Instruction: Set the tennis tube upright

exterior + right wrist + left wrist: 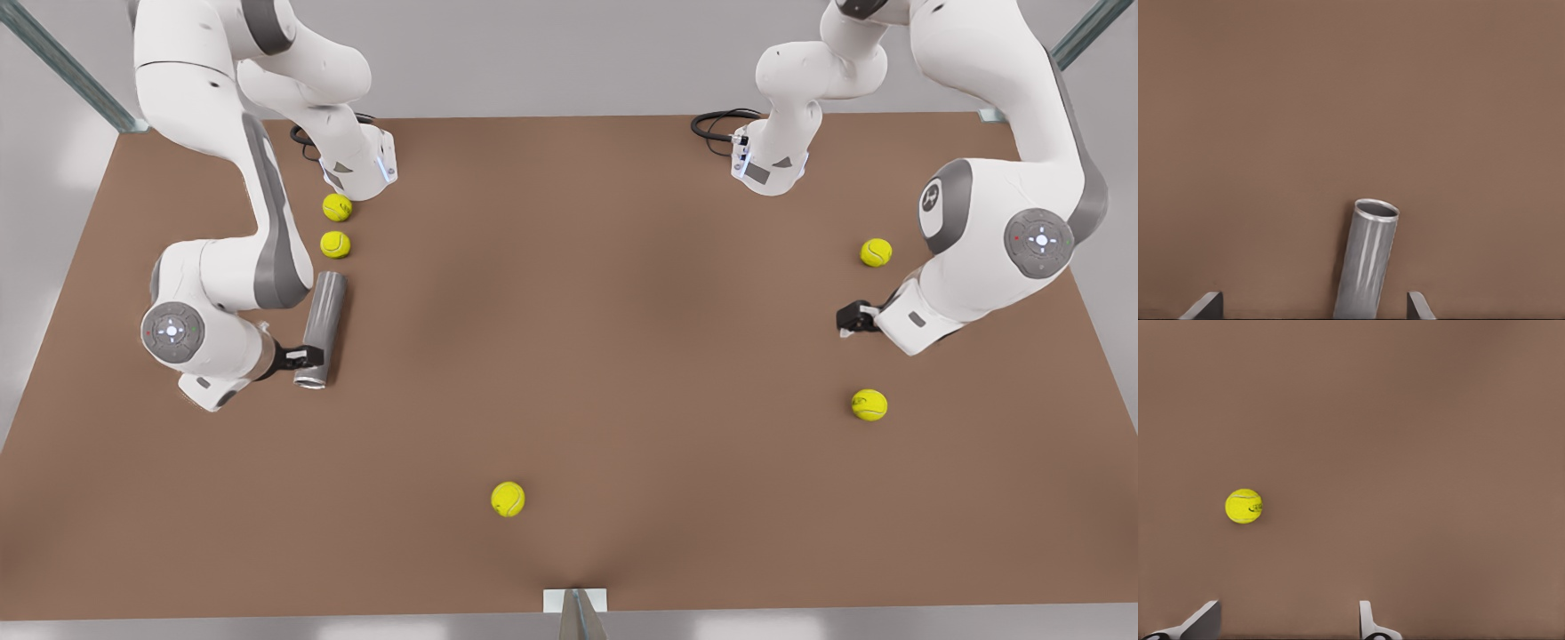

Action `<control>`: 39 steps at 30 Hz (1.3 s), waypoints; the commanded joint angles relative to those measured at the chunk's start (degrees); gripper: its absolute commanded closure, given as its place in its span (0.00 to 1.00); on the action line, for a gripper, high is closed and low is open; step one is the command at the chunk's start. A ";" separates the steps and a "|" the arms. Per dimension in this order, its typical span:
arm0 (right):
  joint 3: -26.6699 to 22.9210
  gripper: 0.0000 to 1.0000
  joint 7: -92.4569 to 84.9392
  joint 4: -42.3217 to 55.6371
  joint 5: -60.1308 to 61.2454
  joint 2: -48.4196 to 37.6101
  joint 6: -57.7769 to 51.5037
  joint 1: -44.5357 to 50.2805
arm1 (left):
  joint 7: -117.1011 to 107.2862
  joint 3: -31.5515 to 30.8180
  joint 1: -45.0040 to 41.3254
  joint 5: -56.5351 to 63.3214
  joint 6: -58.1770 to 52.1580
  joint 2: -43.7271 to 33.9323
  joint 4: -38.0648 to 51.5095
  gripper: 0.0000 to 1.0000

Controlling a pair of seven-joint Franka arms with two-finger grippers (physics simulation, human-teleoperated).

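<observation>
A: Tube position first. Where does the tennis tube lie against the right gripper?

B: It lies flat on the brown table, on the front view's left. The right gripper sits at the tube's lower part, near the rimmed end, with its dark fingers reaching in from the side. In the right wrist view the tennis tube runs up between the two fingertips, nearer to one of them than to the other.

A: Are those fingers closed on it?

B: No. They stand wide apart, with bare table showing between each tip and the tube wall. I cannot tell from the front view whether anything touches.

A: Which way does the tube point?

B: Its long axis runs away from the gripper along the table, slightly slanted. The open end with the lighter rim is the far end in the right wrist view; in the front view that rimmed end is the one closest to the camera. The other end points toward two tennis balls lying in line just beyond it.

A: And the other arm?

B: The left gripper waits on the front view's right, well apart from the tube. Its fingertips are spread. A tennis ball lies on the table ahead of it, off to one side of the fingers. One more ball lies near the table's front edge, between the two arms.
</observation>
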 commanded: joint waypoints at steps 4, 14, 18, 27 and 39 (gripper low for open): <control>0.61 0.00 -6.16 -15.29 0.79 -8.27 5.64 -7.75 | -5.95 0.00 0.12 -1.84 -0.36 -0.71 0.08 0.01; 1.93 0.00 7.47 -34.72 4.49 -13.64 26.64 -8.28 | -7.18 -0.26 -0.23 -1.75 -0.80 -0.89 0.17 0.01; 1.93 0.00 6.50 -37.61 4.22 -12.31 31.04 -11.09 | -7.27 -0.35 -0.76 -1.84 -0.62 -0.36 0.34 0.01; 2.37 0.00 5.80 -42.63 4.13 -9.76 37.81 -13.56 | -6.91 -2.90 1.70 -2.89 -6.69 0.26 3.24 0.01; 3.95 0.00 2.98 -44.74 3.61 -5.81 43.17 -13.64 | -7.18 -2.81 1.44 -4.30 -9.85 0.34 4.47 0.01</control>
